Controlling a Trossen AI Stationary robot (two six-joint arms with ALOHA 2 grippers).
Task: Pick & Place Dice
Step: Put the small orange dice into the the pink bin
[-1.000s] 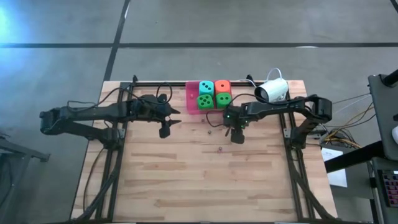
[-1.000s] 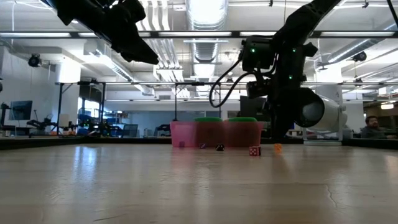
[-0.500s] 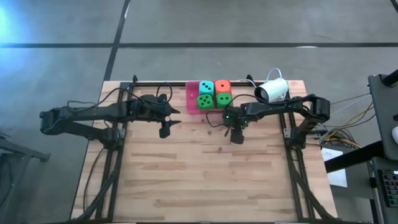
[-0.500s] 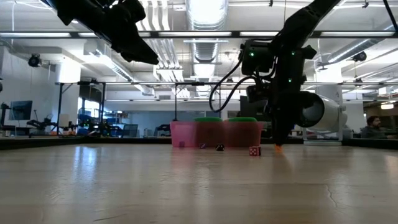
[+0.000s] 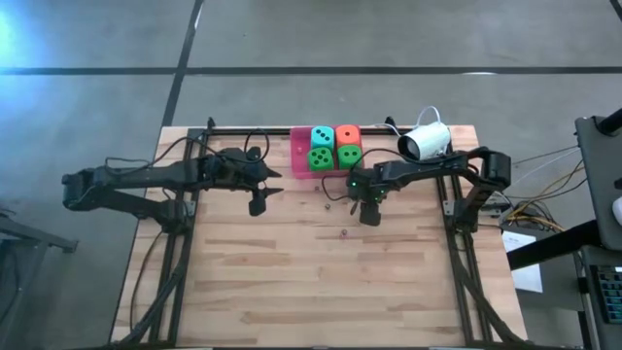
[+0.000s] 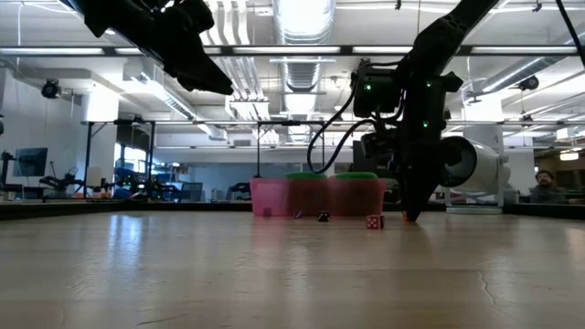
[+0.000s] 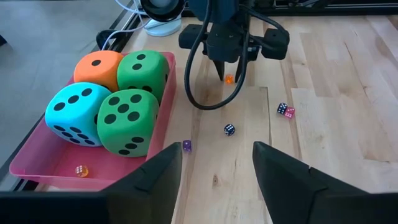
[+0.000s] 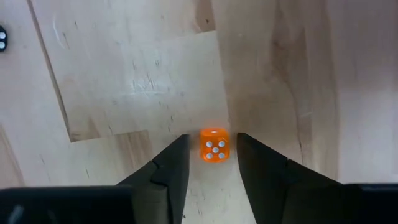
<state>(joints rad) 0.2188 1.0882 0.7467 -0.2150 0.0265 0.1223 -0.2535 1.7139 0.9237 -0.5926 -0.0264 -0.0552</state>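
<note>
The right gripper [image 8: 212,163] points straight down at the table, its two dark fingers [image 8: 171,168] standing narrowly apart on either side of a small orange die [image 8: 214,144] that lies on the wood between the tips. The fingers are near the die's sides, but a thin gap shows on each side, so it is not gripped. In the high view this gripper [image 5: 368,213] sits right of the table's middle, a little nearer than the pink tray [image 5: 299,165].

Just left of it, small dice lie scattered on the wooden table [image 5: 321,282]: a dark blue die [image 7: 229,129], a purple die [image 7: 186,145], and a dark die touching a pink die [image 7: 289,112].

The pink tray stands at the far edge of the table and holds four large soft dice: a teal die [image 7: 78,114], an orange die [image 7: 99,66] and two green dice [image 7: 130,119], packed close together. A tiny amber die [image 7: 80,170] lies on the tray floor.

The left gripper [image 5: 259,201] hangs above the table left of the tray, its fingers [image 7: 152,177] moderately apart and holding nothing.

A white camera [image 5: 426,142] sits at the far right corner.
</note>
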